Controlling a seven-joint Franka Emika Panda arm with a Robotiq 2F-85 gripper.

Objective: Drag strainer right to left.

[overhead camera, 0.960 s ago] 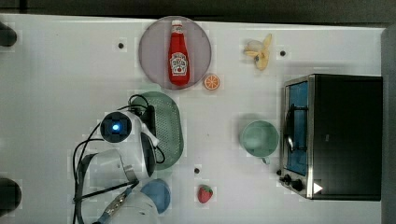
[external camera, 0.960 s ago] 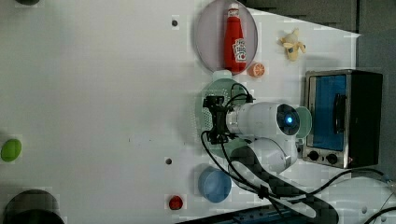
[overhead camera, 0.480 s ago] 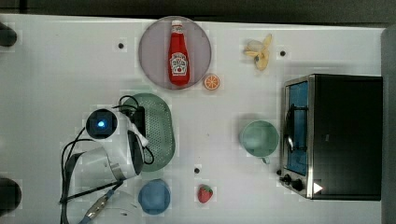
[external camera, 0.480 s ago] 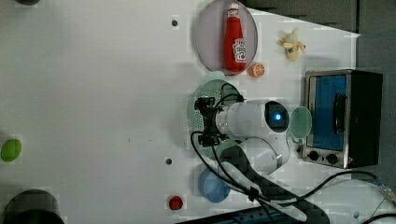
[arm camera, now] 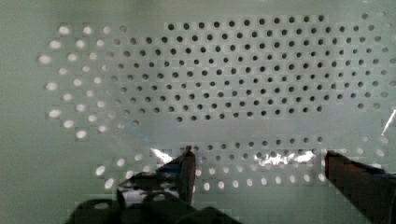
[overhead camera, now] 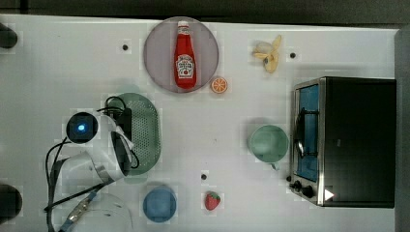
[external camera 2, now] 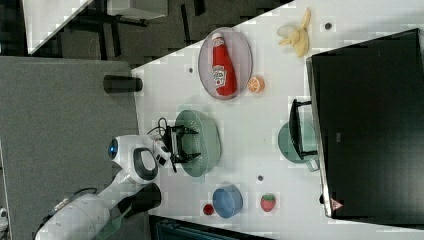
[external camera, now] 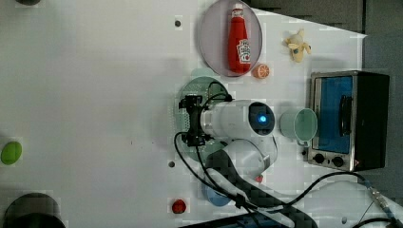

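The gripper hangs inside the strainer, jaws spread wide and holding nothing, fingertips close above the holed floor; probably so they can push the wall rather than pinch it; the strainer rests on the worktop below the ketchup plate in the top view, left of the green cup.

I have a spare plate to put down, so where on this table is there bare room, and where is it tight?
Bare room: the table on the top view's left, beside the ketchup plate, and the middle strip between strainer and green cup. Crowded: around the arm, blue bowl and strawberry, and near the toaster oven.
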